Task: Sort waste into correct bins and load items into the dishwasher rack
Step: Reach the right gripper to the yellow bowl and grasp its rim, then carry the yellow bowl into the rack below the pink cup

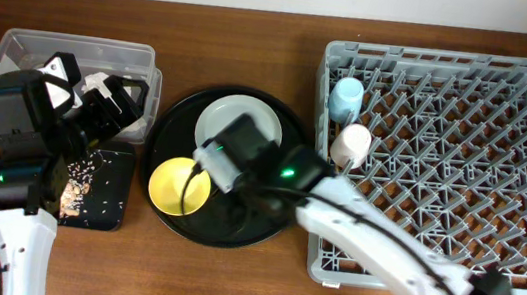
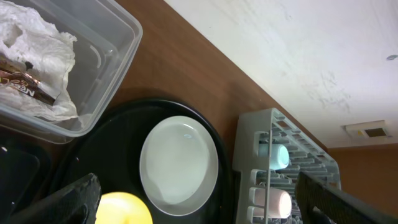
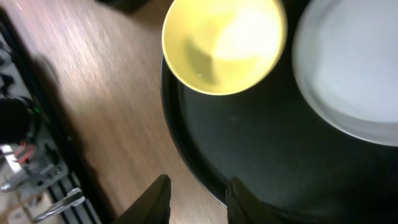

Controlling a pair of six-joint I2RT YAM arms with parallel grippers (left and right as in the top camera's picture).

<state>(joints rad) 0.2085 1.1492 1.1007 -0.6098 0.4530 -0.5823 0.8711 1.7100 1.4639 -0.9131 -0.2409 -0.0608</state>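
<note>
Right gripper (image 3: 196,194) hangs low over the near rim of the round black tray (image 1: 234,227). Its 2 jaws are parted a little with nothing clamped, and only the tray's edge shows in the gap. Seen from overhead, that arm's wrist covers the lower right part of the plate (image 1: 237,114) and the tray's middle, and its white forearm crosses the front left corner of the dishwasher rack (image 1: 468,122).

Left gripper (image 2: 196,177) is spread wide and empty, raised above the clear box (image 1: 134,51). Its arm hides much of the box and part of the flat black tray (image 1: 110,211).

On the round tray, the yellow bowl (image 1: 179,185) sits upright at the front left, just beside the plate behind it. Both are empty.

To the left, food scraps (image 1: 77,190) lie scattered on the flat black tray. Behind it, the clear box holds the napkin (image 2: 37,56) with the foil wrapper (image 2: 25,84) resting on it.

Farthest right, the rack holds 2 cups near its left edge: the blue cup (image 1: 346,97) at the back and the pale pink cup (image 1: 352,143) in front of it.

All of it stands on the wooden table (image 1: 256,46).
</note>
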